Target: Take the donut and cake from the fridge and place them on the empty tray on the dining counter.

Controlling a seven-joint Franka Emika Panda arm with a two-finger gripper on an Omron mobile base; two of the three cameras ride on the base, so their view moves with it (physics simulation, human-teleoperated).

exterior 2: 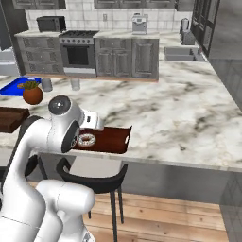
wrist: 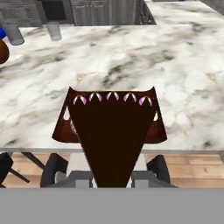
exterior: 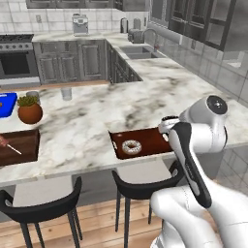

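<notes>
The cake is a dark brown wedge with small white-and-purple dabs along its wide end, and it fills the middle of the hand view, its narrow point running down between the fingers, which stand partly closed and clamped on it. It hangs above the tray, whose reddish-brown rim shows on either side of the wedge, near the front edge of the dining surface. The slice looks light and soft, likely to crumble or smear under a hard squeeze, so a gentle hold across the firm sides near the narrow end, as here, seems the safer place. The donut already lies on the tray, toward its left end in the left base view, so the cake wants the bare part to the right of it. Black stools sit below the edge.
</notes>
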